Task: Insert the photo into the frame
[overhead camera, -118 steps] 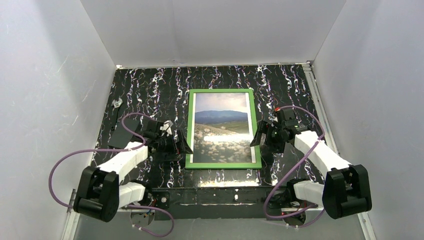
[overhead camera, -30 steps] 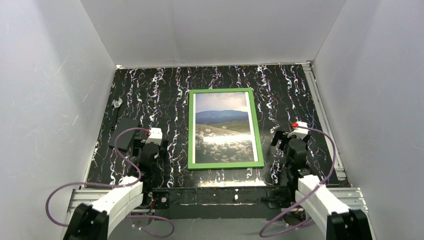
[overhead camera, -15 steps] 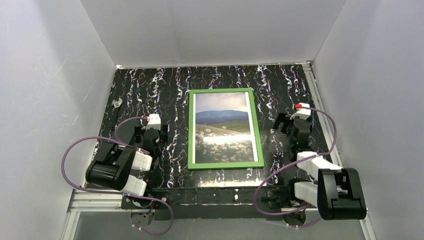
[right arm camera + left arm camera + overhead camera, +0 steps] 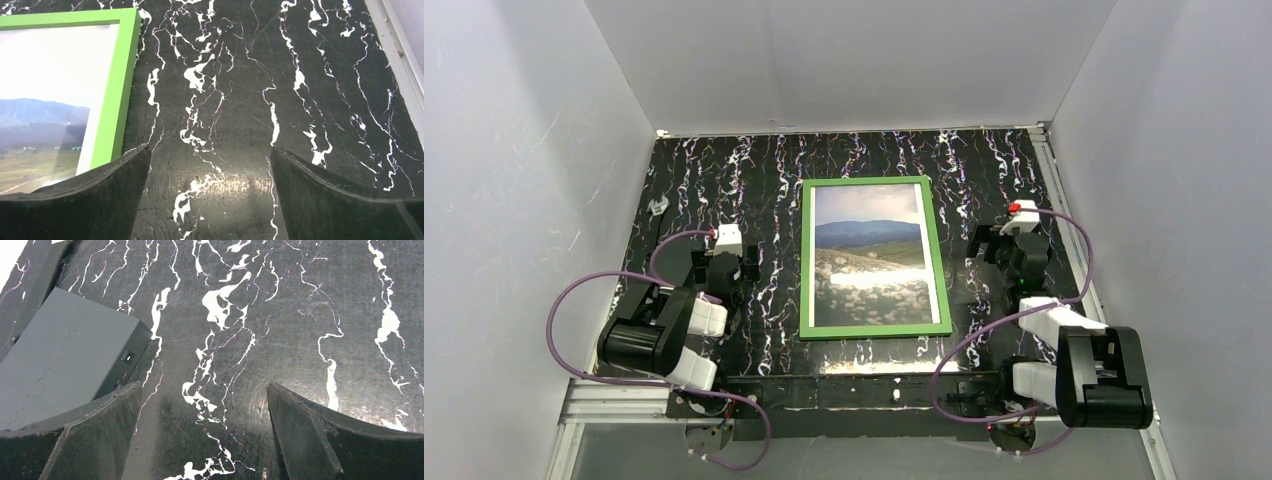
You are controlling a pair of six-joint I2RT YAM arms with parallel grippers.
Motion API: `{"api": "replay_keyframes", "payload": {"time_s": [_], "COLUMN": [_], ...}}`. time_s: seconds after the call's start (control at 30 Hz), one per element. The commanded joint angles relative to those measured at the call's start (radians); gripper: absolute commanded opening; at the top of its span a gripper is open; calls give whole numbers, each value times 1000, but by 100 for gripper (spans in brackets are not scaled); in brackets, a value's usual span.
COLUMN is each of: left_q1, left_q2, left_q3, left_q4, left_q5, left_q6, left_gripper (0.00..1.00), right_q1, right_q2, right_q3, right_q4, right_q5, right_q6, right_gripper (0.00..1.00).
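Both grippers gape empty: left gripper (image 4: 200, 390) and right gripper (image 4: 210, 150). Between them lies the thin bright green rectangular frame (image 4: 805, 260), paper landscape photo (image 4: 869, 255) seemingly seated inside. Right gripper hangs near its edge; an inward swing could knock it askew.

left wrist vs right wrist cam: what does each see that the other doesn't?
Left wrist only: a dark grey flat box lying on the table at the left of the view. Right wrist only: the green frame with the photo inside it, at the left of the view, and a white rail along the table's edge at upper right. Both: the black, white-veined table, and each arm's own jaws standing open with nothing between them.
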Motion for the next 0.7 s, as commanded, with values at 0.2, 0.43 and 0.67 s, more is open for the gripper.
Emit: {"api": "replay_keyframes", "payload": {"time_s": [0.2, 0.43, 0.67], "left_q1": [8, 11, 12], "left_q2": [33, 31, 29], "left_q3": [-19, -13, -13], "left_q4": [-230, -245, -248], "left_q5": [14, 17, 18], "left_q6": [16, 14, 13], "left_gripper": [98, 98, 98], "right_q1": [-81, -80, -81], "right_q2": [130, 135, 125], "right_q3": [-78, -54, -47], "right_q4": [388, 338, 306], "right_q5": [-112, -42, -40], "right_q6": [-35, -6, -7], "right_gripper": [97, 98, 98]}}
